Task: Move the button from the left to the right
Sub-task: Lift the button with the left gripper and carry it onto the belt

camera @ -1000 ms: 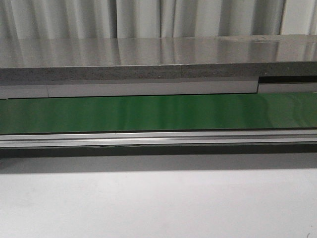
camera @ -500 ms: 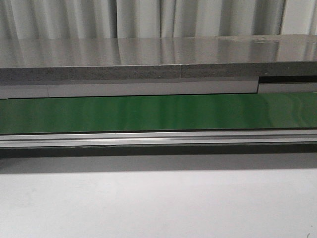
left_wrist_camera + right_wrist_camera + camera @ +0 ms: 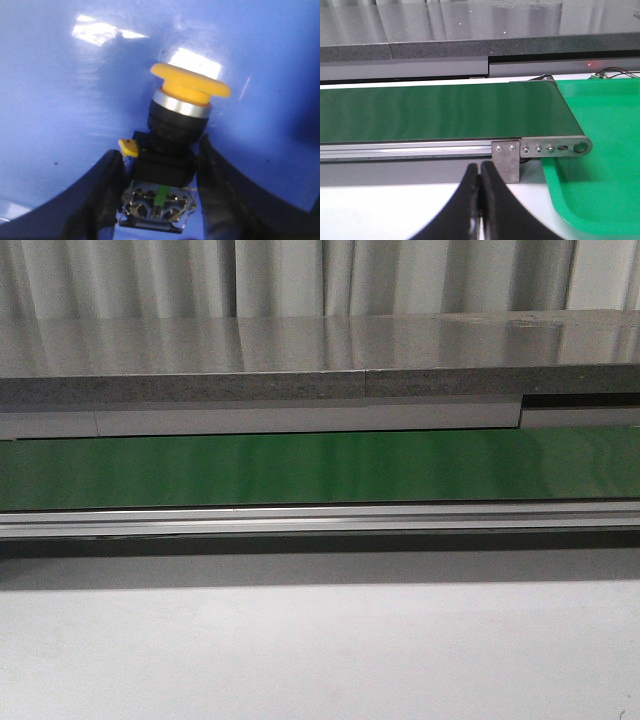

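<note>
I find no legible text, label, brand, number or sign in any of my views: none on the button (image 3: 170, 150) between my left fingers, none on the green conveyor belt (image 3: 320, 470), none on the green tray (image 3: 600, 150).

One button (image 3: 172, 135) is showing, sitting on one blue surface (image 3: 60, 100). Two pincers are showing: the left pincer (image 3: 160, 192) and the right pincer (image 3: 480, 200). One green conveyor belt (image 3: 440, 117) is running across, one green tray (image 3: 605, 160) is lying beside it, and one white counter (image 3: 320, 650) is lying in front.
</note>
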`<state>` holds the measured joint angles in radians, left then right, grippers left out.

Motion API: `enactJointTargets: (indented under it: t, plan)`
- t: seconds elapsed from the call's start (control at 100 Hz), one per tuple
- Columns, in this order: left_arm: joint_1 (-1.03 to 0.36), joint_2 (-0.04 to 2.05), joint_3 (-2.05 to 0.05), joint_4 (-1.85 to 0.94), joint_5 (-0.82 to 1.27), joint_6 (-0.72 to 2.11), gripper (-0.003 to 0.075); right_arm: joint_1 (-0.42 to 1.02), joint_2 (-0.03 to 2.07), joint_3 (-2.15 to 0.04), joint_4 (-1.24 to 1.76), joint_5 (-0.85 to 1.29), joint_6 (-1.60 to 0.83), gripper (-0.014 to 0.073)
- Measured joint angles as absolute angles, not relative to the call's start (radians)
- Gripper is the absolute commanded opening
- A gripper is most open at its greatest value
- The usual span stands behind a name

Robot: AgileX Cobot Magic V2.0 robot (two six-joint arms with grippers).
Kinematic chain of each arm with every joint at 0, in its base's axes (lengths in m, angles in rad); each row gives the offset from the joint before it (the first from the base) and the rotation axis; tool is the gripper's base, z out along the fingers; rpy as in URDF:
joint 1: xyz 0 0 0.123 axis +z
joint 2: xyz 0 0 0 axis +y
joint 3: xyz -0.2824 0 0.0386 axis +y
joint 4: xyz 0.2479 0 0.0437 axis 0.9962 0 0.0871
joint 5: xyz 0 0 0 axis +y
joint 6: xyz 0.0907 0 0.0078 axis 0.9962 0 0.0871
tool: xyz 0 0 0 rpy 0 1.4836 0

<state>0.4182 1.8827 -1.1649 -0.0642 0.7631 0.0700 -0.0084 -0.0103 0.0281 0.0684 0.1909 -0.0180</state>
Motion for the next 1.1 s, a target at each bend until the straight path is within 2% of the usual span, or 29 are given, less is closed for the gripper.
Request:
enactJointTargets:
  t: [0.17,0.27,0.68,1.1]
  plan:
    - [0.418,1.884,-1.170,-0.064,0.772,0.071,0.0076,-0.008,-0.010,0.028,0.068,0.191,-0.018,-0.0067]
    - [0.418,1.882,-1.188,-0.064,0.797,0.071,0.0040,-0.008,-0.010,0.028,0.068,0.191,-0.018,-0.0067]
    - [0.373,1.707,-1.318,-0.133,0.920,0.143,0.0028,-0.008,-0.010,0.028,0.068,0.191,-0.018,-0.0067]
    - [0.207,1.759,-1.321,-0.169,0.938,0.173,0.0034,-0.008,-0.010,0.028,0.068,0.191,-0.018,-0.0067]
